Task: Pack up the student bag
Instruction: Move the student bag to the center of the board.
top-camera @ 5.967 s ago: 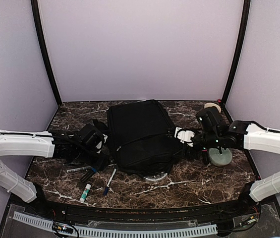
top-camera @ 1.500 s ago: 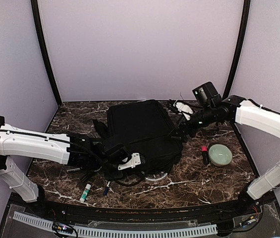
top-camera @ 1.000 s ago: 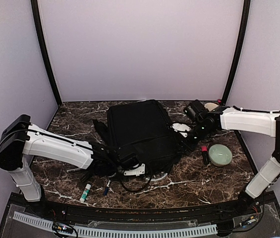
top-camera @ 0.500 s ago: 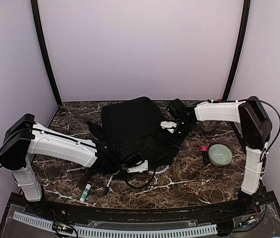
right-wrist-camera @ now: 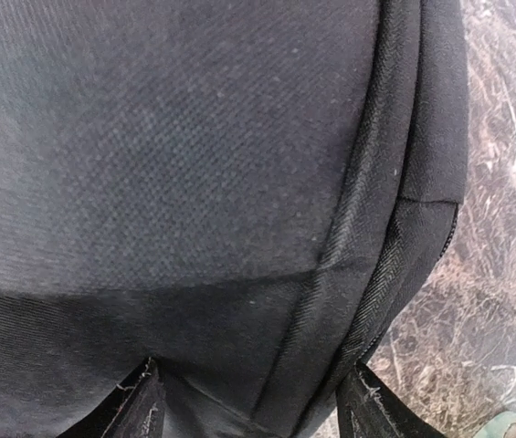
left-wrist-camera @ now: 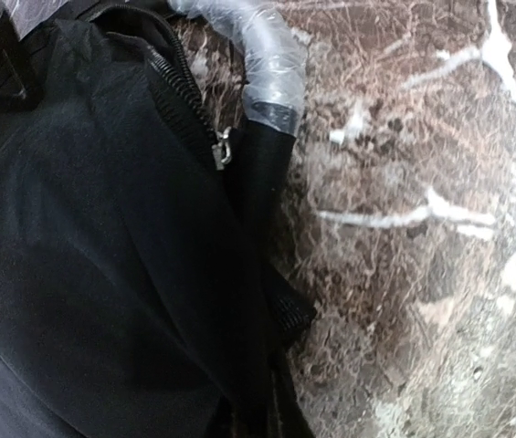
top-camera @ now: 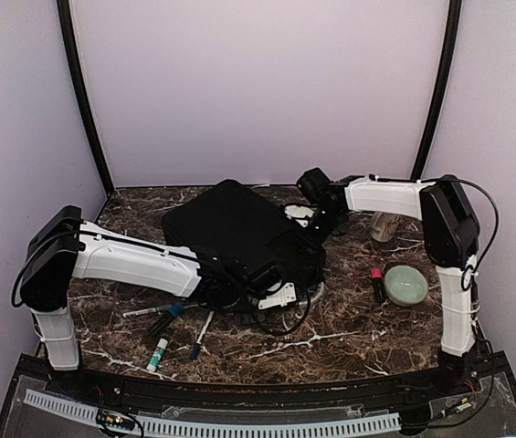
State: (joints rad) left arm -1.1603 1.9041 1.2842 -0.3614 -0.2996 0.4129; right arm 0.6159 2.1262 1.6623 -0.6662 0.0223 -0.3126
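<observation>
The student bag [top-camera: 230, 233] is a big black fabric backpack lying skewed mid-table. My left gripper [top-camera: 258, 283] is at the bag's near right edge. In the left wrist view its fingers are hidden in dark folds of the student bag [left-wrist-camera: 93, 255], which gather toward them, so it looks shut on that fabric; a metal zip pull [left-wrist-camera: 224, 148] shows above. My right gripper [top-camera: 310, 224] is at the far right corner. Its fingertips [right-wrist-camera: 139, 406] stand wide, and the seamed corner of the student bag [right-wrist-camera: 239, 182] fills the span between them.
A green bowl [top-camera: 405, 285] and a red-and-black stick [top-camera: 377, 284] sit at the right, with a pale roll [top-camera: 385, 225] behind. Near the front left lie a glue stick [top-camera: 157, 353], a blue pen [top-camera: 202, 333] and dark markers [top-camera: 162, 319]. A clear plastic curve [left-wrist-camera: 271, 64] lies by the bag.
The bag has turned and slid left and back. My left gripper closed at its near edge and moved right. My right arm swung left onto the far corner.
</observation>
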